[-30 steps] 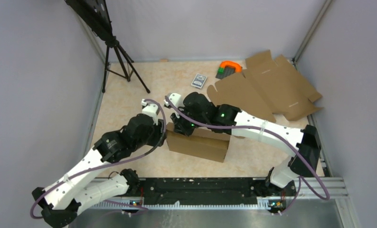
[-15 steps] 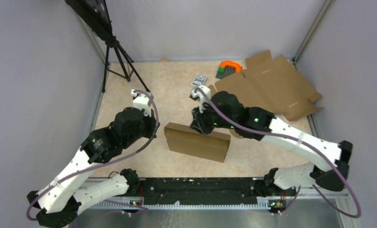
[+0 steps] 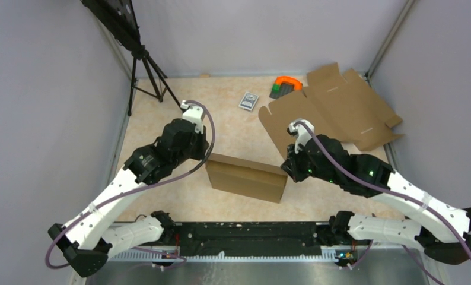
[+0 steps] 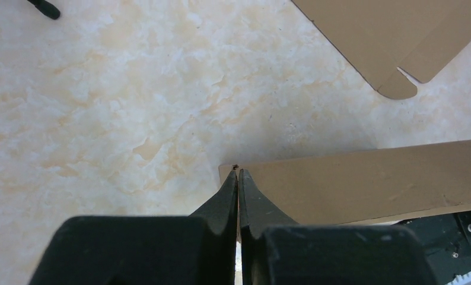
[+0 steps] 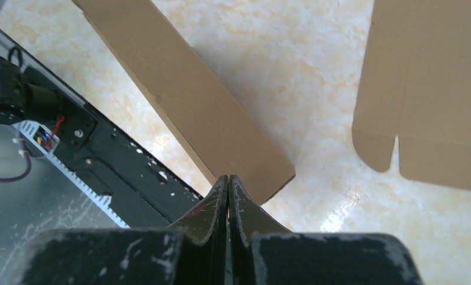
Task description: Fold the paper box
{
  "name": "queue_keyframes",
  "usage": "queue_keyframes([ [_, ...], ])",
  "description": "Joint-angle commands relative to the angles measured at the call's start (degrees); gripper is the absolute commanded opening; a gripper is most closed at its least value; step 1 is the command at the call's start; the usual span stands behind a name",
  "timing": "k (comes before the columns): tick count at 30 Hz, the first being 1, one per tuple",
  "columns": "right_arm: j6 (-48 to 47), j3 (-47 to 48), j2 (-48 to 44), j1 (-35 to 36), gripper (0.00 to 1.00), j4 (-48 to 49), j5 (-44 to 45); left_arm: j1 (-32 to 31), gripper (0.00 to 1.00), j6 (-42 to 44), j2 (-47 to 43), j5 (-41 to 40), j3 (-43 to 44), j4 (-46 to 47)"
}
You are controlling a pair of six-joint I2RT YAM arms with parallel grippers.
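Observation:
The paper box (image 3: pixel 247 178) lies closed as a shallow brown mailer near the table's front edge. It also shows in the left wrist view (image 4: pixel 363 184) and the right wrist view (image 5: pixel 185 101). My left gripper (image 3: pixel 202 157) is shut and empty; in its wrist view the gripper (image 4: pixel 238 173) hovers over the box's left corner. My right gripper (image 3: pixel 287 168) is shut and empty; in its wrist view the gripper (image 5: pixel 228 177) hovers just off the box's right end. Neither gripper holds the box.
A second flat cardboard blank (image 3: pixel 334 113) is spread at the back right, also in the right wrist view (image 5: pixel 435 89). A small grey card pack (image 3: pixel 249 100) and an orange-and-grey object (image 3: pixel 286 84) lie behind. A black tripod (image 3: pixel 150 71) stands back left. A black rail (image 3: pixel 251 234) runs along the front.
Both arms have pulled away from the box: the left wrist up and back, the right wrist off to the right. The box has stayed in place, closed.

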Motion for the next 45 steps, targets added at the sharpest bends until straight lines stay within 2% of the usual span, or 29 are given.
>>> queue_keyframes([
  [1,2.87,-1.49,-0.7,-0.15,0.0,-3.08,0.75,1.18,0.0,0.82,-0.3,3.47,-0.41,4.29],
  [14,4.13,-6.68,-2.12,-0.15,0.0,-2.73,-1.72,1.54,0.0,-2.5,-1.32,7.9,-7.88,1.81],
  [25,5.27,-9.59,-2.59,-0.22,0.0,-1.23,-1.85,1.54,0.0,-4.11,-5.16,6.46,-11.71,3.16],
  [28,4.17,-7.57,-1.86,-0.21,0.0,-1.16,-0.74,1.52,0.0,-3.37,-5.09,6.09,-9.51,3.44],
  [36,1.32,-1.34,1.65,-0.2,0.0,-0.06,1.09,1.54,0.0,-2.27,-3.9,4.21,-0.49,-3.06],
  [41,0.62,-0.43,2.92,-0.16,0.0,-0.13,0.19,1.54,0.0,-3.37,-8.92,7.69,1.3,-5.59],
  [45,0.73,-1.81,2.21,-0.2,0.0,0.46,-0.08,1.55,0.0,-4.43,-9.38,11.99,4.3,-10.98],
])
